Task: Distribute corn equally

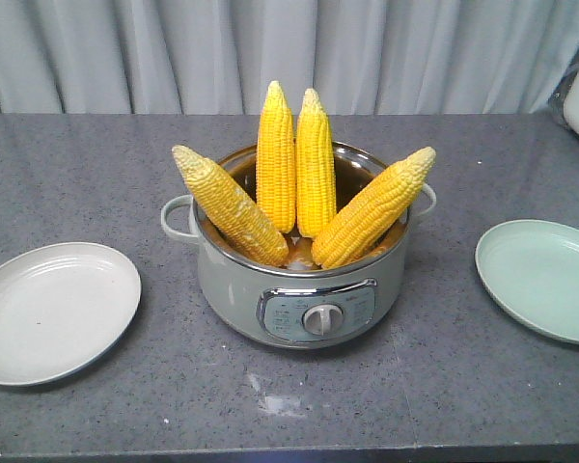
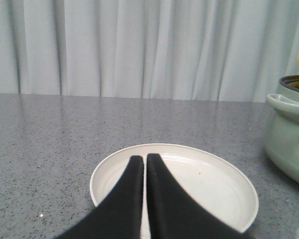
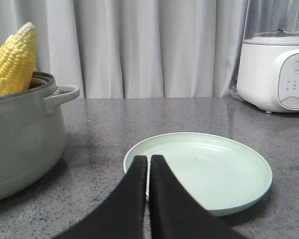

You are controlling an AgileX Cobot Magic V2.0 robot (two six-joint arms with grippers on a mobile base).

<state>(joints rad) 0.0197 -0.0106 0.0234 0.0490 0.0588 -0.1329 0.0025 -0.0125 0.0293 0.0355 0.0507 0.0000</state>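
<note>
Four cobs of corn [image 1: 276,164] stand tips-up in the pot [image 1: 232,289] at the middle of the worktop [image 1: 77,174]. The left pincer [image 2: 144,159] hangs clenched and empty over the white plate [image 2: 214,184] by the left edge, the right pincer [image 3: 148,159] likewise over the green plate [image 3: 224,169] by the right edge.

Four corn cobs [image 1: 230,206] [image 1: 276,159] [image 1: 316,164] [image 1: 373,207]; one pot [image 1: 304,299]; two plates, white [image 1: 53,313] and green [image 1: 545,280]; one blender [image 3: 279,74].

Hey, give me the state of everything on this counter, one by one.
pot, uncovered, loaded
corn, all four cobs standing or leaning in the pot, none plated
white plate, empty
green plate, empty
left gripper, shut, holding nothing
right gripper, shut, holding nothing
</note>
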